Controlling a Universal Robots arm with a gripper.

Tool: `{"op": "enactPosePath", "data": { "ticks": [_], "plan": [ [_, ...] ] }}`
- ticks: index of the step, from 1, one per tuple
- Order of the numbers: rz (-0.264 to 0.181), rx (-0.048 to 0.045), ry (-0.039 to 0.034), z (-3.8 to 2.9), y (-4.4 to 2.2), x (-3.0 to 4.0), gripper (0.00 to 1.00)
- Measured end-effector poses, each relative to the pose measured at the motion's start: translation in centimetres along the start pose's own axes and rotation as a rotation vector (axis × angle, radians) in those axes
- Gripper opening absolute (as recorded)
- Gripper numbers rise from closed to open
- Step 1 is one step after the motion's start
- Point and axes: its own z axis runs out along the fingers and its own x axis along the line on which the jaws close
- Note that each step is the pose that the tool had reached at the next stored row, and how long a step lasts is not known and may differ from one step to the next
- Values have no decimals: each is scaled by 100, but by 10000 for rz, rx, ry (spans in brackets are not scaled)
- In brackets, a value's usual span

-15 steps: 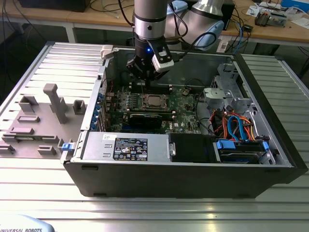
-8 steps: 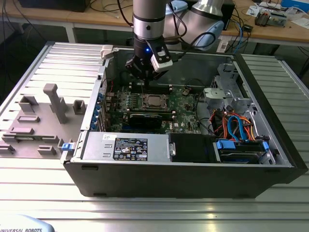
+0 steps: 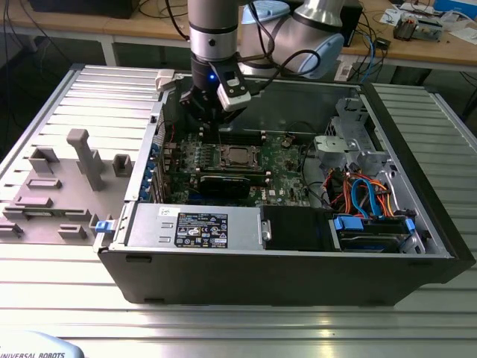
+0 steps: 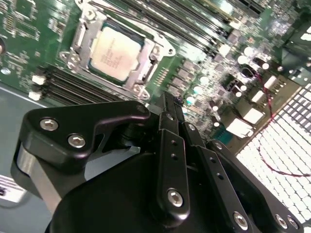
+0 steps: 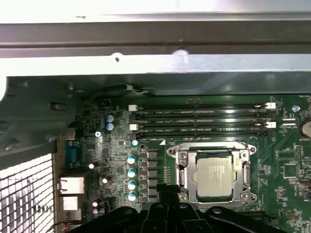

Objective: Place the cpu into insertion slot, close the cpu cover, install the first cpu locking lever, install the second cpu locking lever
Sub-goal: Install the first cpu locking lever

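The cpu (image 5: pixel 217 172) lies flat in the insertion slot (image 4: pixel 163 48) on the green board, its silver-grey top facing up. The cpu cover (image 5: pixel 183 170) is down around the chip, and its frame shows in both wrist views. In the exterior view the cpu (image 3: pixel 238 156) sits mid-board. My gripper (image 3: pixel 215 127) hangs above the board, a little toward the exterior view's left and behind the socket. The black fingers (image 4: pixel 171 141) meet at the tip and hold nothing. The gripper (image 4: pixel 167 99) is apart from the cover.
Long memory slots (image 5: pixel 201 119) run beside the socket. A black card (image 3: pixel 223 184) stands in front of it. The case's metal walls (image 3: pixel 406 160) ring the board, with a power supply (image 3: pixel 194 225) and a drive bay with cables (image 3: pixel 365 198) nearby. Grey fixtures (image 3: pixel 82 160) sit outside at the exterior view's left.
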Motion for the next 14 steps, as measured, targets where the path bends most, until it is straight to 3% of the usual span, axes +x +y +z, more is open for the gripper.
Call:
{"op": "enactPosePath", "data": {
  "ticks": [14],
  "plan": [
    [-19, 0, 0, 1, 21, 22, 11]
  ]
}}
